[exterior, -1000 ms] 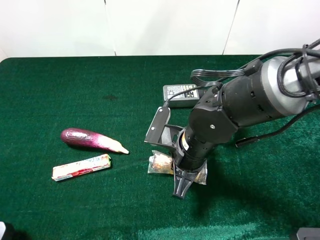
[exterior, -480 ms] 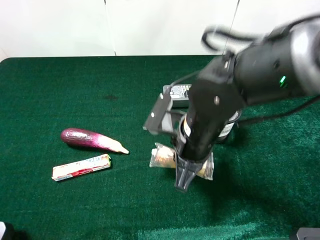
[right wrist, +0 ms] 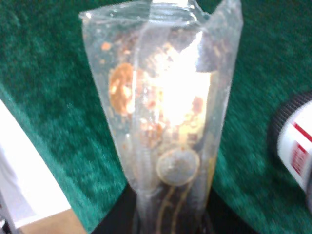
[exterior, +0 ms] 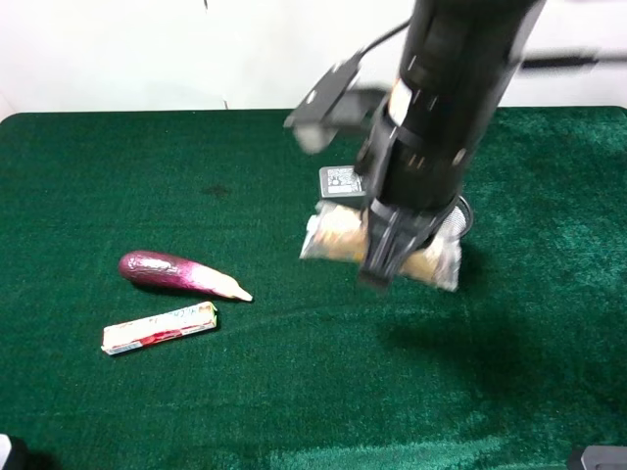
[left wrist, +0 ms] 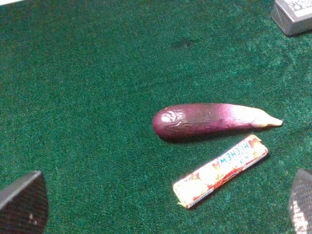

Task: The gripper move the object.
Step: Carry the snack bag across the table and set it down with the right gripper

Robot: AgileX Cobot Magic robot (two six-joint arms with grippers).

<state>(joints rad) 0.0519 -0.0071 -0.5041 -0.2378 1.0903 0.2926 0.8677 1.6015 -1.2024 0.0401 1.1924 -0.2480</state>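
Since a second ago the right gripper (exterior: pixel 384 257) has risen off the table (exterior: pixel 147 176) toward the adapter (exterior: pixel 340 181), its jaws pinching the packet (exterior: pixel 336 235) in mid-air. The lift is still under way; placing and release seemingly remain. The left gripper (left wrist: pixel 161 207) has its jaws spread.

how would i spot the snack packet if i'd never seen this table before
Start at the green cloth table and find the big dark arm over its middle. Clamped crosswise in the right gripper is the snack packet: clear crinkly plastic with tan-brown pieces inside, unlike the purple eggplant and the printed Hi-Chew stick lying toward the left of the high view.
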